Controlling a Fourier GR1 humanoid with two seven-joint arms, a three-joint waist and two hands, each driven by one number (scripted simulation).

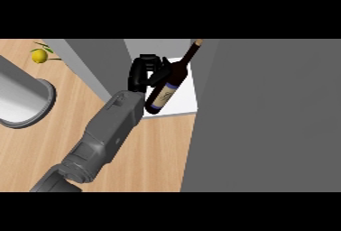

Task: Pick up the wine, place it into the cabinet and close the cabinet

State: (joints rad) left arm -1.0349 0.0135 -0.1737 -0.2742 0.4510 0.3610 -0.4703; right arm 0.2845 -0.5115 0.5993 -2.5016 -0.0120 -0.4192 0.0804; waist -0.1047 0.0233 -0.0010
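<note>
The wine bottle (166, 86) is dark with a pale label and a tan cork end. It leans with its neck up and to the right, its base over the white floor of the cabinet (188, 103). My left hand (142, 68) sits at the bottle's left side, fingers and thumb curled round its upper body. The grey forearm runs down to the lower left. A broad grey cabinet door (266, 113) stands open at the right and fills that side. My right hand does not show.
A yellow lemon (40, 55) with green leaves lies at the far left on the wooden counter (160, 153). A grey round vessel (23, 101) sits at the left edge. The cabinet's grey left wall (93, 61) stands behind my forearm.
</note>
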